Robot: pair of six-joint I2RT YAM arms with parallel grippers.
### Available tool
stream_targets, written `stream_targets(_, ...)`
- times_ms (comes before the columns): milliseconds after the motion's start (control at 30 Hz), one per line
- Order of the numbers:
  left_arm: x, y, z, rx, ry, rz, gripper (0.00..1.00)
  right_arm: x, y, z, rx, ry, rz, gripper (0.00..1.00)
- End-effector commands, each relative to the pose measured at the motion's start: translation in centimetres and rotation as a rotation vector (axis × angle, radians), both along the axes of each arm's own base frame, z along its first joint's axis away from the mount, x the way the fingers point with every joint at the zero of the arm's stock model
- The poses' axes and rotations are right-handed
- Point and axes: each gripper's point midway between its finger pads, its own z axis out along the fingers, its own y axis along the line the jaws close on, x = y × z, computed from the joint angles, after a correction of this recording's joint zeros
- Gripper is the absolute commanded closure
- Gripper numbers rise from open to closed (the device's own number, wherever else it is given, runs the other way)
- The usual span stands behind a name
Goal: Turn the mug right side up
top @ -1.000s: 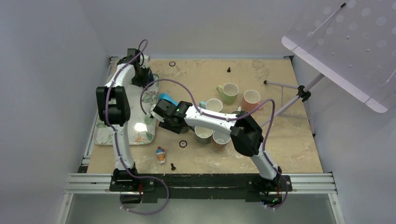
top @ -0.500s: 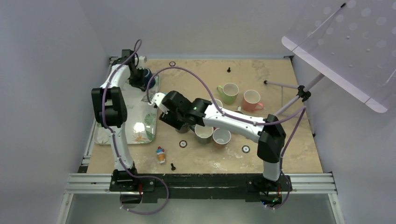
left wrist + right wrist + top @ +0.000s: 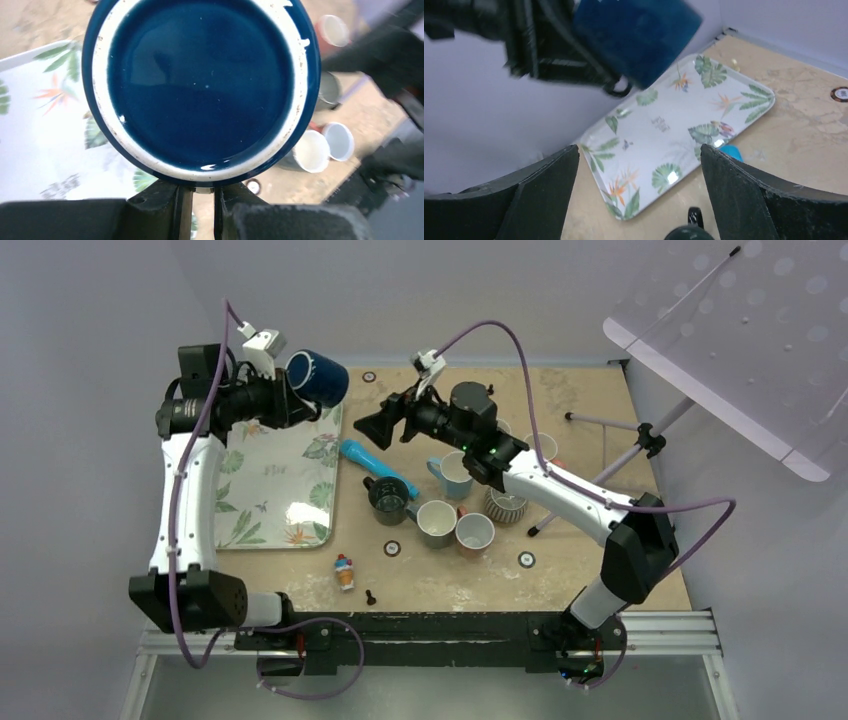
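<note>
at upper left of the overhead view, left gripper (image 3: 290, 390) clamps the glossy dark blue ceramic mug (image 3: 318, 377) sideways above the leaf-print tray (image 3: 262, 490), seemingly offering it to the spread-jawed right gripper (image 3: 372, 428).

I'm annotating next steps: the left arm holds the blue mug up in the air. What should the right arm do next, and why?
Probably ease the right gripper forward toward the blue mug: its jaws stand wide open and point at the mug, which the left gripper holds on its side, not yet upright.
</note>
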Motion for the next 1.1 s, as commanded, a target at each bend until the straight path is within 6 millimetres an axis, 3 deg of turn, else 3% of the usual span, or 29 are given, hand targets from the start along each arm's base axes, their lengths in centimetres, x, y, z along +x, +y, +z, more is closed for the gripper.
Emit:
stream_targets(0,-4.6,-4.2,4.0,-0.153,-0.085,-0.187,1.00,-2.1,0.2,8.5,0.374,-0.014,0.158,0.05)
stream_targets(133,-7.6,-6.0,5.2,-0.204,-0.096,-0.271,1.00,-3.4,0.1,11.3,0.456,-0.078,0.223,0.08)
stream_targets(267,-9.2,-7.4,5.9,-0.249,-0.116,-0.346,1.00,-4.7,0.9,12.8,0.511,-0.081,0.344,0.13)
stream_targets(333,-10.2,-8.3,6.5,-0.278,-0.123,-0.385,1.00,-6.1,1.4,13.1,0.549,-0.071,0.454,0.19)
stream_targets(467,-11.4,-9.1,7.7,-0.297,-0.205,-0.450,1.00,-8.0,1.3,14.2,0.579,-0.083,0.582,0.56)
stream_targets(567,-12.0,-9.1,7.4,-0.263,-0.236,-0.489,1.00,-8.2,0.8,14.5,0.556,-0.112,0.570,1.00)
stream_targets(600,-12.2,-9.1,7.2,-0.259,-0.232,-0.499,0.99,-8.1,0.7,14.6,0.542,-0.124,0.546,1.00)
stream_targets(633,-12.3,-9.0,6.9,-0.253,-0.222,-0.497,0.82,-7.9,0.5,14.6,0.522,-0.134,0.517,1.00)
stream_targets(700,-11.8,-8.2,5.9,-0.200,-0.208,-0.446,0.37,-7.2,0.0,14.3,0.466,-0.170,0.436,1.00)
stream_targets(733,-11.4,-7.5,5.3,-0.158,-0.202,-0.406,0.09,-6.5,-0.2,13.8,0.421,-0.176,0.377,1.00)
stream_targets(767,-10.8,-6.6,4.8,-0.113,-0.210,-0.360,0.01,-5.7,-0.7,13.4,0.364,-0.183,0.309,1.00)
stream_targets(833,-9.8,-4.4,3.9,-0.020,-0.220,-0.249,0.00,-4.2,-1.6,11.7,0.203,-0.202,0.188,1.00)
stream_targets(900,-9.2,-2.3,3.2,0.072,-0.227,-0.166,0.00,-2.6,-3.1,8.7,0.000,-0.166,0.063,1.00)
stream_targets(933,-9.0,-1.3,2.6,0.121,-0.223,-0.128,0.00,-2.8,-3.7,7.7,-0.099,-0.157,0.025,1.00)
stream_targets(1000,-8.4,1.0,0.8,0.214,-0.193,-0.021,0.00,-4.0,-4.5,4.0,-0.332,-0.143,-0.028,1.00)
stream_targets(1067,-7.8,2.5,-1.0,0.263,-0.165,0.059,0.00,-8.3,-4.1,0.7,-0.523,-0.121,0.110,1.00)
